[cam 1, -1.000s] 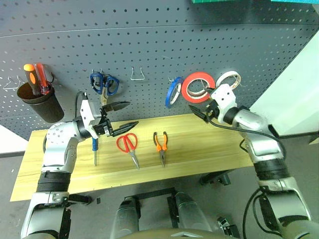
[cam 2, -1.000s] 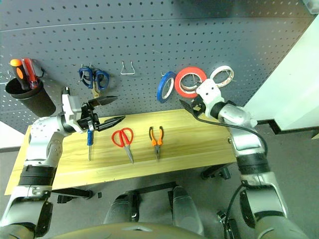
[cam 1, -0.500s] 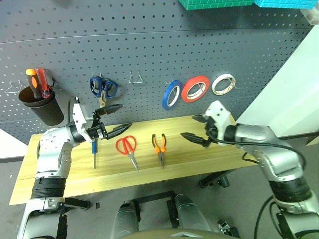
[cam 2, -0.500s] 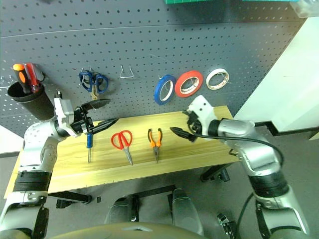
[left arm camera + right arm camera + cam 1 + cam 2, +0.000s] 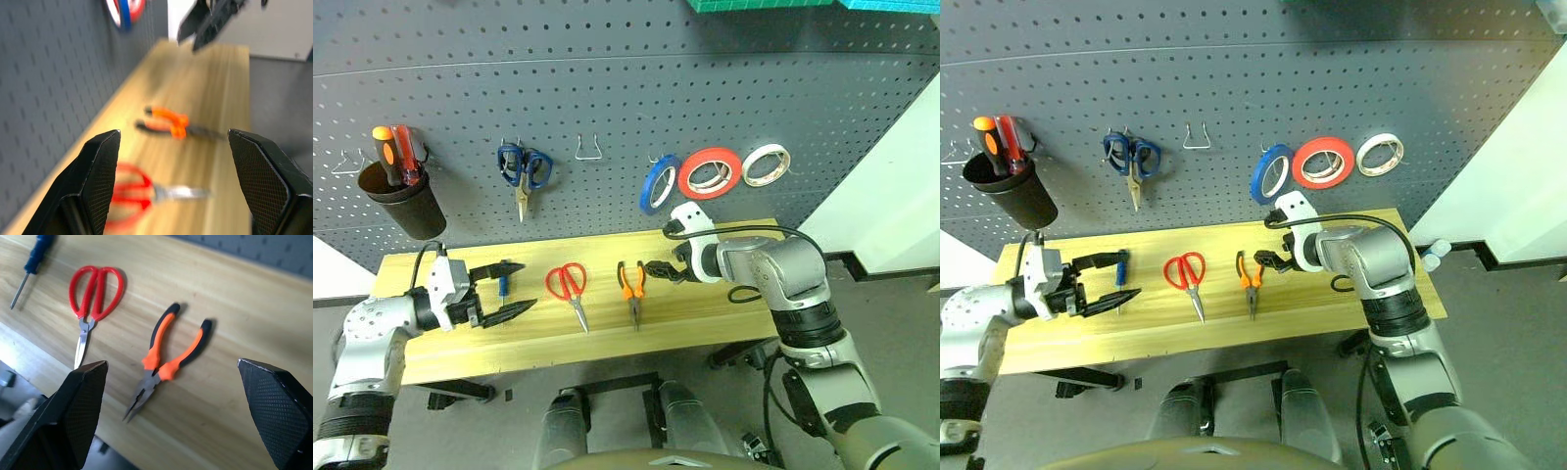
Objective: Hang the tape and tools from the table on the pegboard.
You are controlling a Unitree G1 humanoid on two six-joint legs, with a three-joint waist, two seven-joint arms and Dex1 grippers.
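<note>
Red tape now hangs on the pegboard, above and behind the right gripper, which has dropped toward the table, jaws wide and empty, pliers just beside it. Left gripper has lowered too, open and empty, screwdriver well below its fingers, scissors beyond. Tape done; tools remain.
</note>
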